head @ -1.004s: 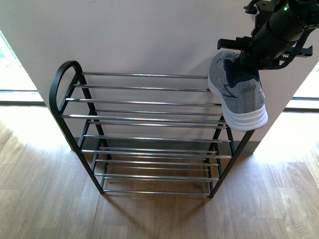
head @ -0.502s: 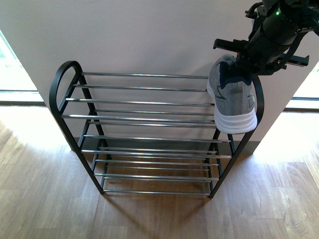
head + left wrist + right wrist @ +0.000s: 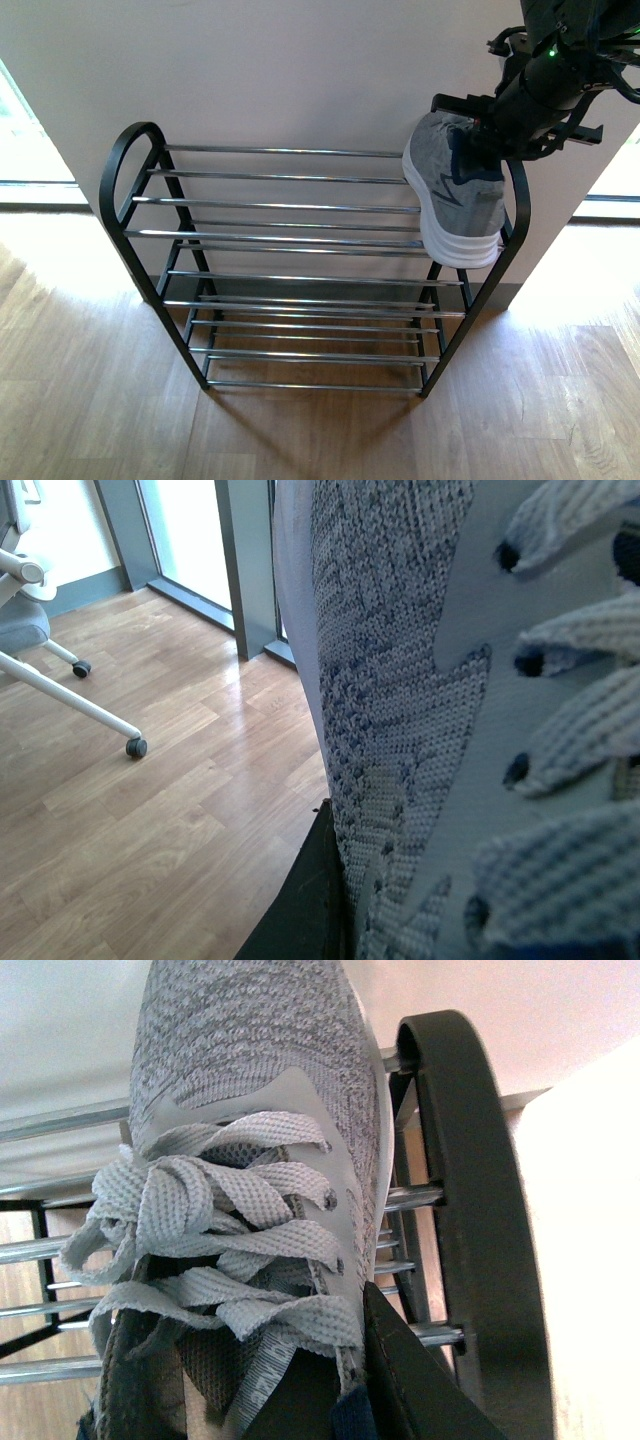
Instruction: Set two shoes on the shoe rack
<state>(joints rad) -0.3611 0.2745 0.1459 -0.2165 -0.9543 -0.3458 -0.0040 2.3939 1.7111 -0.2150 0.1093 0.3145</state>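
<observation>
We see the right gripper (image 3: 487, 135) closed on a grey sneaker (image 3: 450, 195). It holds the sneaker at the collar, where the navy tongue (image 3: 465, 160) shows just beside the dark fingers. The sneaker hangs below the gripper at the right end of the shoe rack (image 3: 107, 180). It is over the top tier, with its white sole (image 3: 462, 245) turned toward the near side. We cannot tell whether it touches the silver bars or only hangs above them.

In the right wrist view the toe points away toward the pale wall (image 3: 300, 70), and the laces (image 3: 230, 1240) lie close to the camera. One dark finger (image 3: 400, 1380) presses against the sneaker's side by the lowest eyelets. The other finger is hidden behind the shoe. The rack's black end frame (image 3: 470, 1210) curves just beside the sneaker, on the side of that finger.

The left arm is out of the front view. Its wrist camera is filled by a second grey sneaker (image 3: 400, 730), knit side and laces very close. One dark finger (image 3: 305, 910) of the left gripper (image 3: 335, 910) lies against the knit. The other finger is out of sight, so we cannot tell whether this gripper is clamped. Behind this shoe we see a wooden floor (image 3: 150, 810) and the white base of an office chair (image 3: 40, 650).
</observation>
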